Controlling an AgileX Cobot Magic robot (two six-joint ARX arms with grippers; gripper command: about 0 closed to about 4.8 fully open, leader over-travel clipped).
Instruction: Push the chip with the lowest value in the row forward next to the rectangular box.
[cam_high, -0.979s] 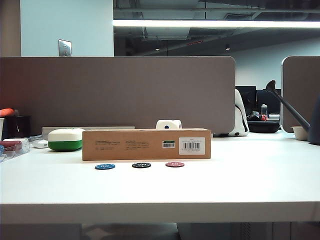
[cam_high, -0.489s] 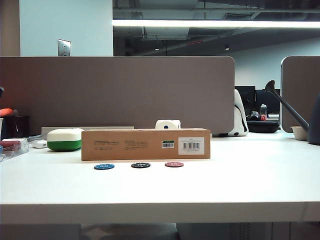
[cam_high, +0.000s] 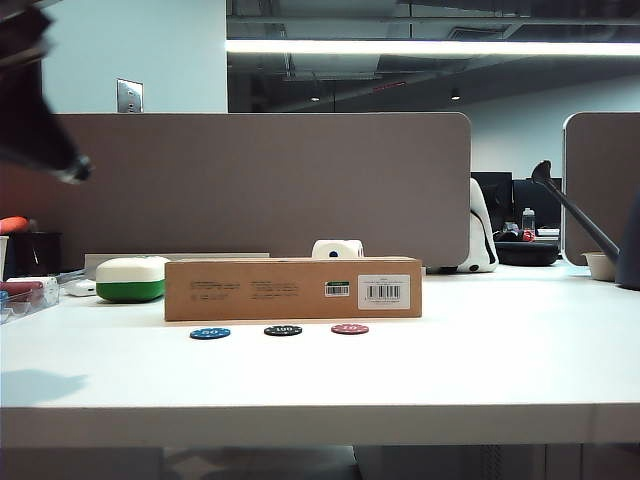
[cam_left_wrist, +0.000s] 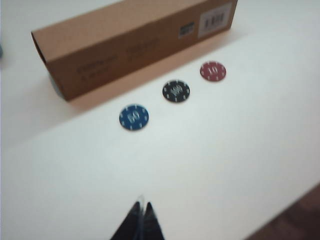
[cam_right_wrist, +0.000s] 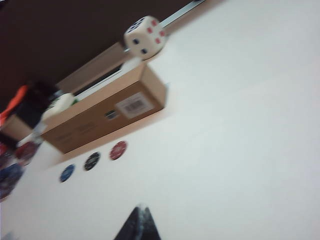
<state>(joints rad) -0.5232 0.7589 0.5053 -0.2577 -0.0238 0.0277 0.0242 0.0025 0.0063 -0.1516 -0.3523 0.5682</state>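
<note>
Left wrist view: left end effector (cam_left_wrist: 141, 220) pinched narrow above the table's near edge, as is the right end effector (cam_right_wrist: 139, 222). The red chip (cam_left_wrist: 213, 71) lies just before the rectangular box (cam_left_wrist: 125, 40), beside the black chip (cam_left_wrist: 176, 91); a sloppy push could nudge that.

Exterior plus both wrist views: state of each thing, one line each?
red chip: flat on table, in row, gap to box, untouched
blue chip: flat, row's left end
black chip: flat, mid row
rectangular box: closed, on its long side
left tool: shut, above table, off the chips
right tool: shut, above table, holding nothing
</note>
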